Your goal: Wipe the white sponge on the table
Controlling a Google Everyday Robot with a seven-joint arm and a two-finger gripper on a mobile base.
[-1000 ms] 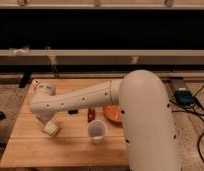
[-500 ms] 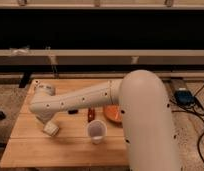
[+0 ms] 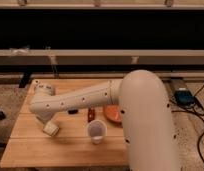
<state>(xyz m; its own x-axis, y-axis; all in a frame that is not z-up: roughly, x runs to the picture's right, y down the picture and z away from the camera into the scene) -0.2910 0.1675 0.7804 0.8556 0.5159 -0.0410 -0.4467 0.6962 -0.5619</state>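
The white sponge (image 3: 51, 129) is a small off-white block resting on the left part of the light-brown plank table (image 3: 30, 147). My gripper (image 3: 48, 121) sits at the end of the white arm that reaches across the table from the right, just above the sponge. The gripper's tip is hidden behind the wrist housing (image 3: 42, 102).
A white cup (image 3: 96, 131) stands near the table's middle front. An orange plate (image 3: 113, 113) lies partly under the arm, with a small red-brown object (image 3: 91, 115) and a dark small object (image 3: 72, 111) beside it. Speckled floor with cables and a blue device (image 3: 185, 96) lies to the right.
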